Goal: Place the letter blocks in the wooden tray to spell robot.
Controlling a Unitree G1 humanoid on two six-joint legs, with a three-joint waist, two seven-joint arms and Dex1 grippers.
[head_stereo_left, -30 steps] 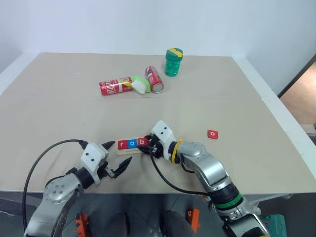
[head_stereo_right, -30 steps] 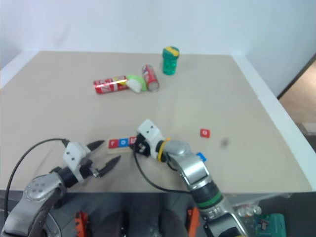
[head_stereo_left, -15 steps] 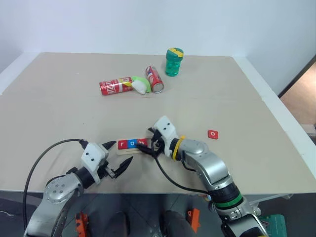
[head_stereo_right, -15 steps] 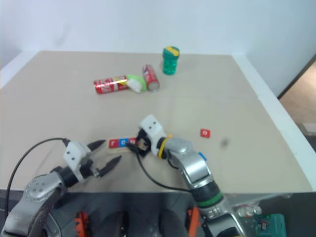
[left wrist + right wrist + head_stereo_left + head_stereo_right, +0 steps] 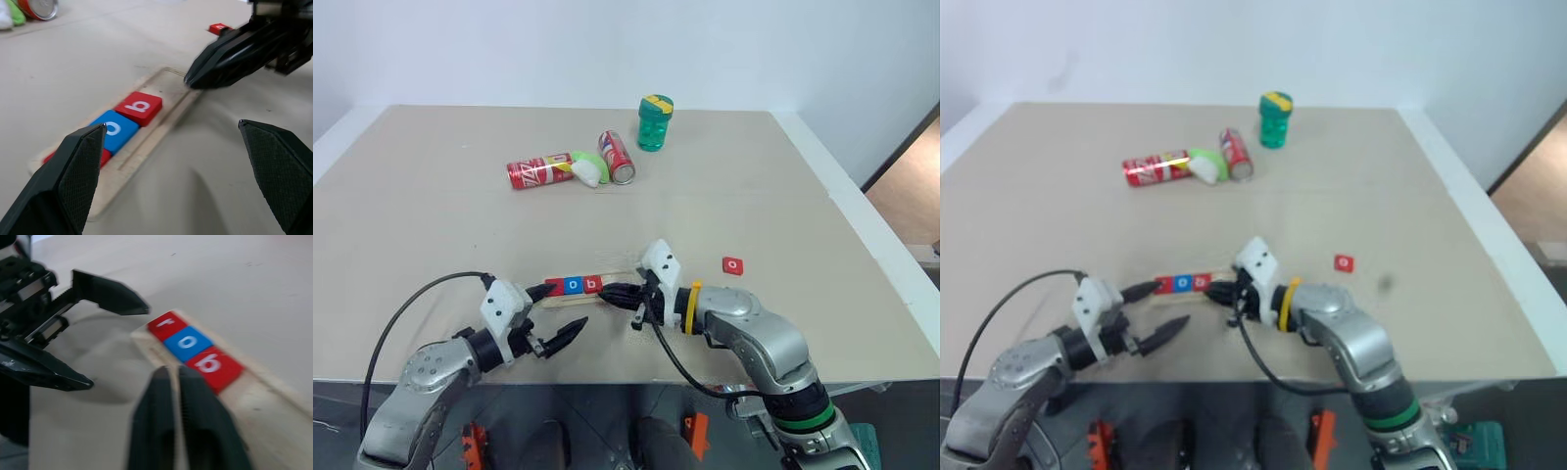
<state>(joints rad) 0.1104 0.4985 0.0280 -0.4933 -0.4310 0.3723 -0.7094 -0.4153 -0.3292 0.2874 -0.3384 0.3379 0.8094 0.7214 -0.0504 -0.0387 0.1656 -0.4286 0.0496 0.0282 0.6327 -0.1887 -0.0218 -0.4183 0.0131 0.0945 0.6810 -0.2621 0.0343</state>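
Note:
The wooden tray (image 5: 565, 300) lies near the table's front edge, holding three letter blocks in a row: red r (image 5: 167, 325), blue o (image 5: 187, 342) and red b (image 5: 214, 364). The tray's right part (image 5: 166, 81) is bare wood. My right gripper (image 5: 608, 292) is shut with nothing in it, and its tip hovers just right of the b block. My left gripper (image 5: 560, 311) is open at the tray's near left side, one finger by the r block. A separate red o block (image 5: 732, 264) lies on the table further right.
At the back of the table lie two red soda cans (image 5: 536, 172) (image 5: 617, 157) with a green and white object (image 5: 590, 168) between them. A green bottle (image 5: 655, 122) stands behind them. The table's front edge runs just below both grippers.
My right gripper let go of the b block, drew back to the right along the tray and shut. The b block stays in the tray. The left gripper has hardly moved.

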